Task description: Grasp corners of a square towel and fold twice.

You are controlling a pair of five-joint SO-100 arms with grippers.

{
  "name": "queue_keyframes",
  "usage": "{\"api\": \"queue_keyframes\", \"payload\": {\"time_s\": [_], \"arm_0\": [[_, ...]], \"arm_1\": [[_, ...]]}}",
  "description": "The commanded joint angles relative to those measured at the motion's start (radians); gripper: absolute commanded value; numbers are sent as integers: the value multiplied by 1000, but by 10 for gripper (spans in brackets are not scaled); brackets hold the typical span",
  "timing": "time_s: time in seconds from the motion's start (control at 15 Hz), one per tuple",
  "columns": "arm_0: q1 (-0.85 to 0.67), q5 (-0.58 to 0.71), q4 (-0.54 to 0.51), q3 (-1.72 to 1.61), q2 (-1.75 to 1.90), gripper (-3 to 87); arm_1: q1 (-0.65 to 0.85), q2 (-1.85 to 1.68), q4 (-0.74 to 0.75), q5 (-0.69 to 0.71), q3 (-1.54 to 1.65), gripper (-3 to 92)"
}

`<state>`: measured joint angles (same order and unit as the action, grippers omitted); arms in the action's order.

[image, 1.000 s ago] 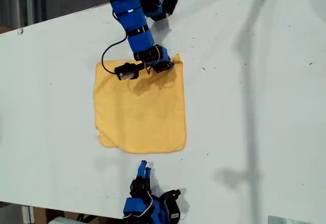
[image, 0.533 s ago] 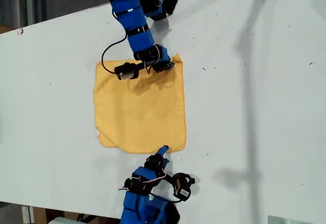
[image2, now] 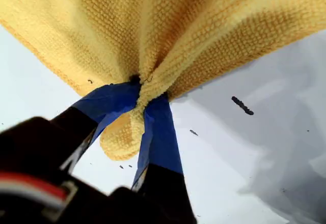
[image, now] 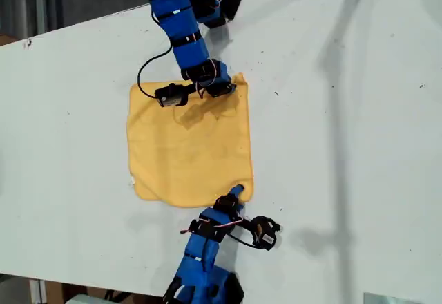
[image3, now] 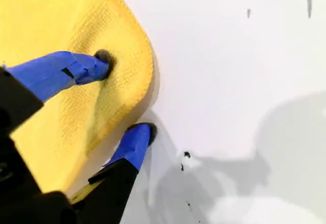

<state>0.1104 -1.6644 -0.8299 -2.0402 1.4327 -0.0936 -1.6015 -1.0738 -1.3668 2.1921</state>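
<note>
Jaws of my first gripper [image2: 145,94] are clamped on a bunched corner [image2: 122,135] of the towel [image: 190,145]; a nub of yellow cloth pokes out between the blue fingers [image2: 160,132], and the fabric rises into folds above the pinch. In the exterior view this gripper [image: 219,88] sits at the towel's far edge, toward that view's right.

My second gripper [image3: 125,94] is spread narrowly across another rounded corner [image3: 135,61]: one blue finger [image3: 76,67] presses down on top of the cloth, the other [image3: 133,145] rests on the table just off the hem. Not closed on anything. In the exterior view it [image: 235,195] meets the near corner at that view's right.

Towel lies flat mid-table, roughly square, hem stitched, with a small white tag [image: 131,181] on the edge at the exterior view's left. A low wrinkle runs near the far edge.

Table [image: 345,145] is white, scuffed, with dark specks. Long grey shadows cross it at the exterior view's right. Beyond its far edge, at that view's upper left, a dim stretch of room; a grey upright post there can be made out.
</note>
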Motion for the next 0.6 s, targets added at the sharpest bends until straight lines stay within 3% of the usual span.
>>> {"api": "queue_keyframes", "payload": {"time_s": [0.0, 0.13, 0.27, 0.4, 0.47, 0.53], "arm_0": [[12, -9, 34, 118, -135, -2], [35, -20, -43, 210, -153, -2], [57, 28, -373, 497, -163, -2], [44, 163, -646, 805, -161, -2], [12, 258, -738, 905, -101, -2], [-48, 368, -767, 945, 0, -2]], "arm_1": [[-15, -28, 2, 3, 2, -1], [-35, -29, -23, -3, -41, -1], [-72, -38, -184, -14, -215, -1], [-55, -98, -348, 12, -379, -1], [-9, -153, -411, 66, -445, -1], [49, -190, -500, 121, -535, -1]]}}
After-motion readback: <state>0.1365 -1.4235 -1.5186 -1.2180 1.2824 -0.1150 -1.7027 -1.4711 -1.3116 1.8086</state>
